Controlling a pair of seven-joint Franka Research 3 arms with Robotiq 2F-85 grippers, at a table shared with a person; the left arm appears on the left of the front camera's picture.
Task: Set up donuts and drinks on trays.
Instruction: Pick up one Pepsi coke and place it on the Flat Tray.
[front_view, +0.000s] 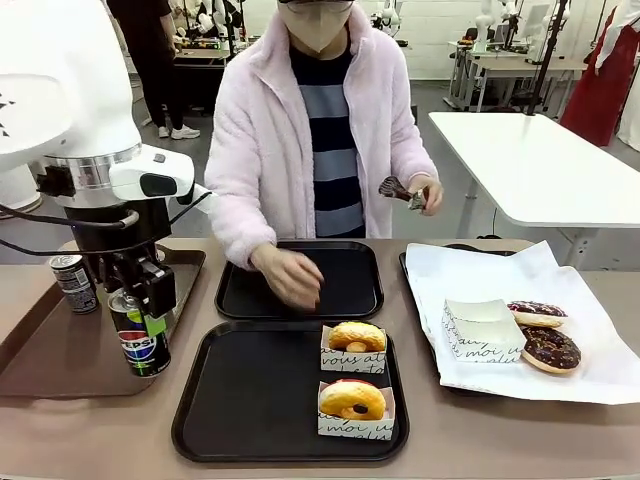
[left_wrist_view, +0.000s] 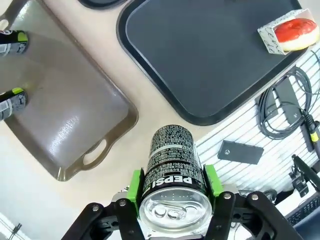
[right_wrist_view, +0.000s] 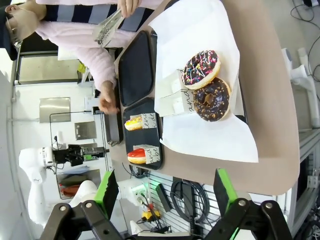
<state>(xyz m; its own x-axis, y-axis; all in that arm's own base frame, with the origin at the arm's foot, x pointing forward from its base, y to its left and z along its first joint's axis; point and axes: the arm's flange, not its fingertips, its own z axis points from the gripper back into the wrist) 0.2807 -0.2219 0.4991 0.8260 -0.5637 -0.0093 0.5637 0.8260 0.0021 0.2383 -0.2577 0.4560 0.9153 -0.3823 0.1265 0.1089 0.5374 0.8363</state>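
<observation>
Pepsi can (front_view: 143, 345): the left claw (left_wrist_view: 172, 186) clamps its upper body, at the brown tray's (front_view: 40, 350) right edge, left of the near black tray (front_view: 250, 400). Rigid, smooth, probably slippery; hold mid-body. Right claw (right_wrist_view: 165, 192) is wide open and empty.

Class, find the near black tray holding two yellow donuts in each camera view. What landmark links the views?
Front view: the near black tray lies bottom centre.
Left wrist view: it spans the top, right of the brown tray.
Right wrist view: it is small, left of centre, below the far black tray.
Shared landmark: the donut in a white holder at the tray's robot-side corner.
</observation>
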